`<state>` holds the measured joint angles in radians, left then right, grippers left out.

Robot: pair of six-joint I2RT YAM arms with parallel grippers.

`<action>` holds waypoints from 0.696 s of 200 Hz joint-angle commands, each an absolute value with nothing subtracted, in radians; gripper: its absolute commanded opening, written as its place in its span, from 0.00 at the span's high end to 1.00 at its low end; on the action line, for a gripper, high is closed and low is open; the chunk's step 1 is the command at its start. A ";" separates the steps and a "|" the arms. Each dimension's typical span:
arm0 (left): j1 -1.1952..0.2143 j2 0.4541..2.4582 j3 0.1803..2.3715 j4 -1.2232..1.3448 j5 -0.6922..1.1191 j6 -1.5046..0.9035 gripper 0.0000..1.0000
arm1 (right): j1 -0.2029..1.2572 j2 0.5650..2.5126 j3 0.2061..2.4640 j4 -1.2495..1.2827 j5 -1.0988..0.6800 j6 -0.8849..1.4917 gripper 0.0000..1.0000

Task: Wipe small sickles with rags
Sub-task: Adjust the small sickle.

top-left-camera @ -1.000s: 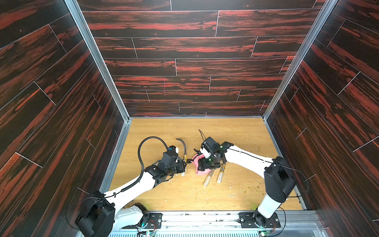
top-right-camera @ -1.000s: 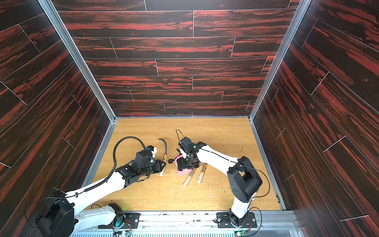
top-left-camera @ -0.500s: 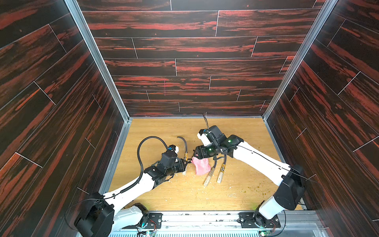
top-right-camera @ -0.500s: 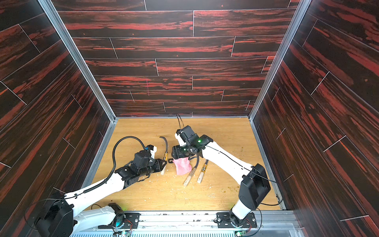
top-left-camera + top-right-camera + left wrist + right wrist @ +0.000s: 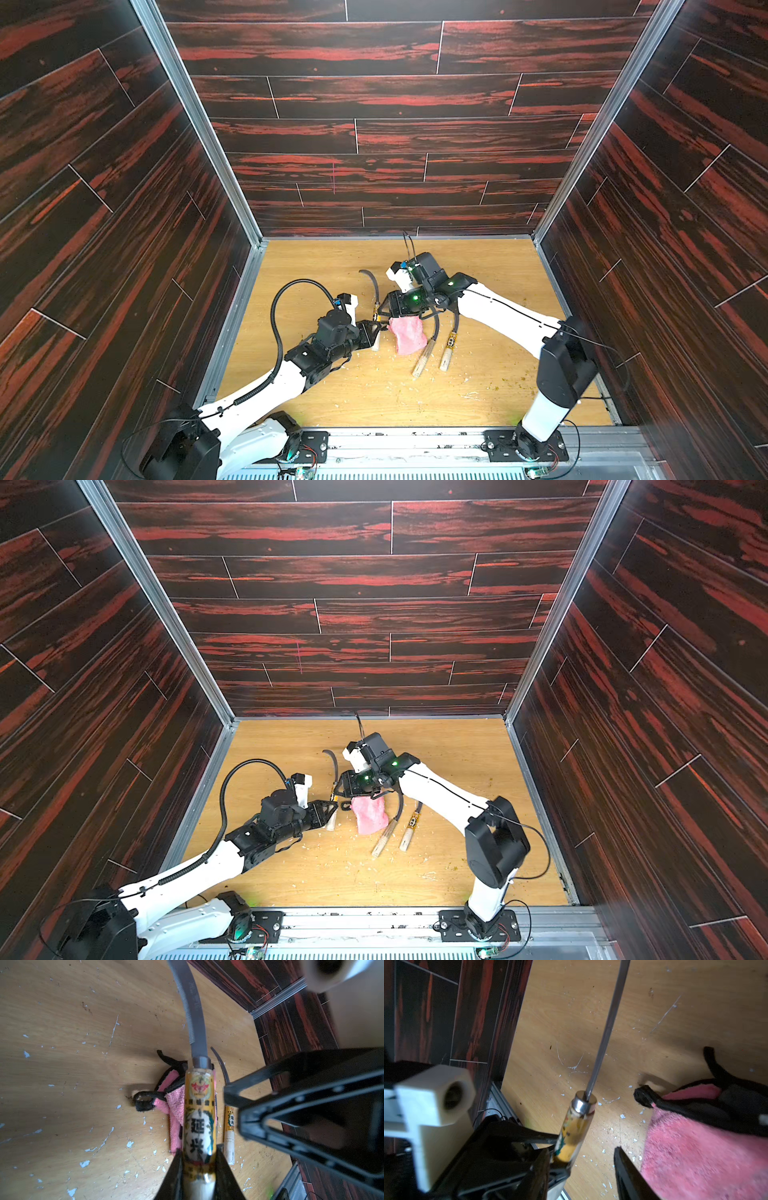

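Sickle handles all point back toward the arm bases, near the middle of the wooden table (image 5: 324, 399). The left arm (image 5: 286, 374) reaches low and diagonally from its near corner, forearm almost level. The left gripper (image 5: 376, 330) is clamped tight on the pale handle of the held sickle (image 5: 377, 307), just beside the pink rag (image 5: 409, 336) on the robot's left. That sickle's long axis runs from the bases toward the back wall, blade away, tip hooking to the robot's left. The right arm (image 5: 511, 316) rises from its base to a raised elbow, then slopes down toward the centre. The right gripper (image 5: 387, 316) sits nearly tip to tip with the left one at the far end of the rag. Its fingers (image 5: 626, 1180) stand apart with the cloth outside them. The rag's near corner meets the middle sickle (image 5: 419, 362). The outer sickle (image 5: 446, 357), yellow-banded, lies just beside that one; both are nearly parallel, blades running away under the right forearm. Only the left wrist view shows the held blade's broad face, its toothed edge, the yellow label (image 5: 199, 1118) and the rag's black loop (image 5: 143, 1102). The right wrist view shows that blade edge-on, a thin line above a metal collar (image 5: 584, 1101).
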<state>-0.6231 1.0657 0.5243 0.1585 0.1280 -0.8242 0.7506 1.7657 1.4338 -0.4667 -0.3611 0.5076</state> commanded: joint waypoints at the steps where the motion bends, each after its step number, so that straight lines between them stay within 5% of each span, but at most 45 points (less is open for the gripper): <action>1: -0.626 1.020 0.507 0.234 0.124 -0.836 1.00 | 0.750 1.806 1.465 -0.438 -0.411 0.516 0.47; 110: -0.626 1.034 0.500 0.256 0.148 -0.848 1.00 | 0.749 1.874 1.519 -0.401 -0.486 0.534 0.51; 139: -0.626 1.033 0.500 0.249 0.146 -0.844 1.00 | 0.750 1.874 1.514 -0.390 -0.497 0.540 0.59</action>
<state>-0.6231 1.0431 0.4953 0.2268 0.1429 -0.8570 0.7506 1.8420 1.4960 -0.3985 -0.4671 0.5343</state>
